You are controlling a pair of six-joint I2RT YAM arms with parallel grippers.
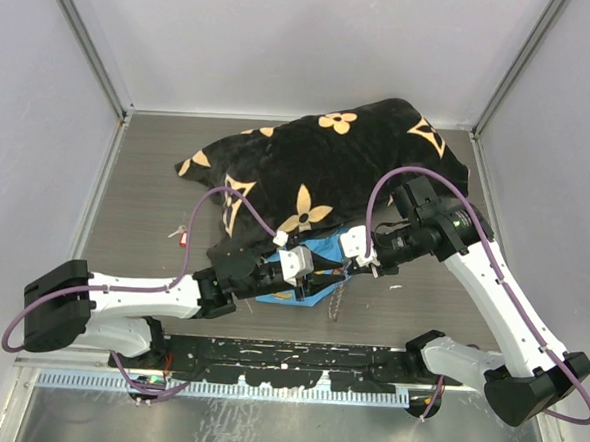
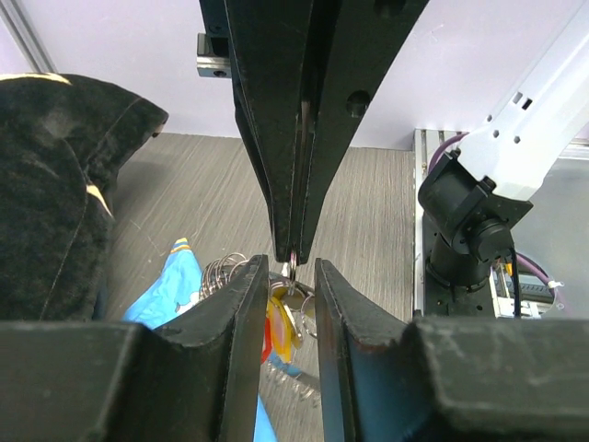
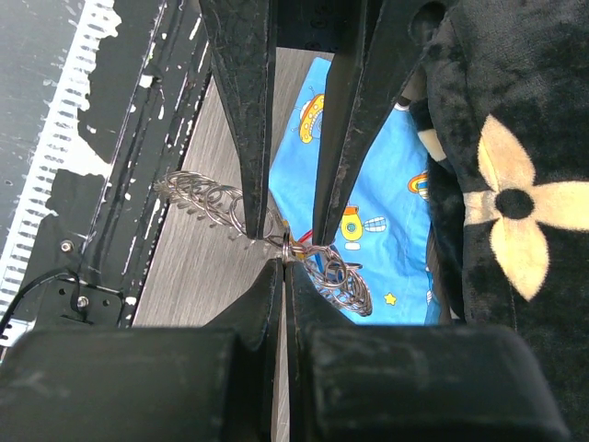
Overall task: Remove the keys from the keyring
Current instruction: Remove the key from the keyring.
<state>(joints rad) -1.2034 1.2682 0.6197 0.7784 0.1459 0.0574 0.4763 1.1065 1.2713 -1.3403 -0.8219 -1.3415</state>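
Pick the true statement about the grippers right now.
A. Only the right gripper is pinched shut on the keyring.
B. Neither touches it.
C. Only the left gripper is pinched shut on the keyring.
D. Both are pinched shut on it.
A: the right gripper has its fingertips closed on the keyring, while the left gripper stands with its fingers apart on either side.

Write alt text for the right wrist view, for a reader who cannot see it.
The right pincer is shut on a silvery, chain-like keyring. The left pincer reaches in from the top with its jaws open on either side of that spot. Behind them lies a blue patterned cloth beside a black blanket with a beige flower.
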